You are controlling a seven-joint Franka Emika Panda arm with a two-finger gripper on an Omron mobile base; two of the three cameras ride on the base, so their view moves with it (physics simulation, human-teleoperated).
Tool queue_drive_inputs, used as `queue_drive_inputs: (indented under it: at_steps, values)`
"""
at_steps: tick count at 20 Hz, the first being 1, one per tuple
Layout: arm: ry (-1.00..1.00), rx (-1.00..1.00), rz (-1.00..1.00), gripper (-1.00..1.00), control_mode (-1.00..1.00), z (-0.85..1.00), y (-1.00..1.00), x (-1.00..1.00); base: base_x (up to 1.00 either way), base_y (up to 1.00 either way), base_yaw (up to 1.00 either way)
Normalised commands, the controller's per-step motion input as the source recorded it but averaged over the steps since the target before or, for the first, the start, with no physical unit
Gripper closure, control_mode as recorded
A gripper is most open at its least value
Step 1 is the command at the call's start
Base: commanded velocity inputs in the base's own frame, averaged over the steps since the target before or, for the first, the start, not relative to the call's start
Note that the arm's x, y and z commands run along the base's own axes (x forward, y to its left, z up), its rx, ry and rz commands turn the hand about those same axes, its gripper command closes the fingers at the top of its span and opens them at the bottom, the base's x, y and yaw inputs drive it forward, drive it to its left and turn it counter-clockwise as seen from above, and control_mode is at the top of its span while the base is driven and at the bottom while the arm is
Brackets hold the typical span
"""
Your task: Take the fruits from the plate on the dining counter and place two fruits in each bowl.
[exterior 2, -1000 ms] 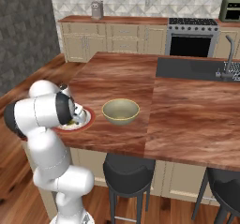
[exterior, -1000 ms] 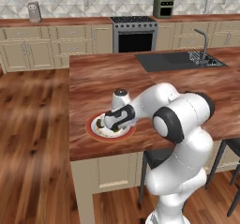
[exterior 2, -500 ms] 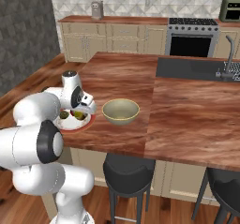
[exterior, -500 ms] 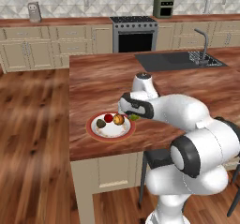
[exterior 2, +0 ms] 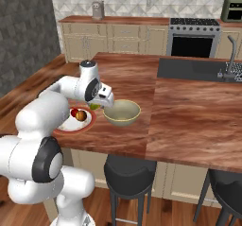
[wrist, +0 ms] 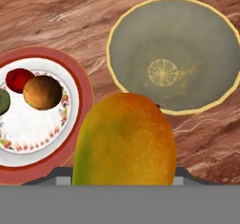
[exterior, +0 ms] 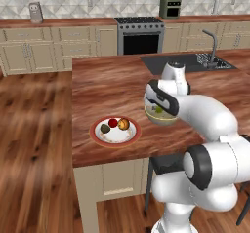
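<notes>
On the dining counter [exterior: 102, 88], seen from the left base camera, a red-rimmed plate [exterior: 115, 131] sits near the front edge carrying three fruits in a row: a dark green-brown oval fruit [exterior: 105, 128] at left, a small red fruit [exterior: 113, 123] in the middle and an orange-brown round fruit [exterior: 123, 124] at right. To the right of the plate, apart from it, stands the olive bowl [exterior: 161, 118], partly hidden by the white arm. The gripper [exterior: 158, 108] hovers over the bowl's near-left rim, clenched around the yellow-green oblong fruit [exterior: 158, 109], which is held clear of the counter. Farther right and back, a black sink [exterior: 188, 64] is set into the wood, with a steel stove [exterior: 140, 35] against the far wall.

From the right base camera, the plate [exterior 2: 75, 123] lies at the left, the gripper [exterior 2: 98, 103] with the oblong fruit [exterior 2: 95, 106] sits between plate and bowl [exterior 2: 122, 113], just beside the bowl's rim.

Looking down from the hand, the plate [wrist: 75, 78] is at left, the oblong fruit [wrist: 124, 141] fills the lower centre, and the bowl [wrist: 173, 54], nothing inside it, lies at upper right. The fruit hides the fingertips.
</notes>
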Motion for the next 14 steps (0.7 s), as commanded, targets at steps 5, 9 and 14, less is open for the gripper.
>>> queue_drive_inputs:
  at_steps: [5,9,14]
  values:
    - [0.0,0.0,0.13,1.0,-1.0,-0.12,-0.53,0.33,0.0,0.0,0.0]
    - [0.0,0.0,0.05,1.0,-1.0,-0.26,-0.38,0.1,0.0,0.0,0.0]
    - [0.04,0.0,0.0,1.0,-1.0,-0.13,-0.18,0.1,0.0,0.0,0.0]
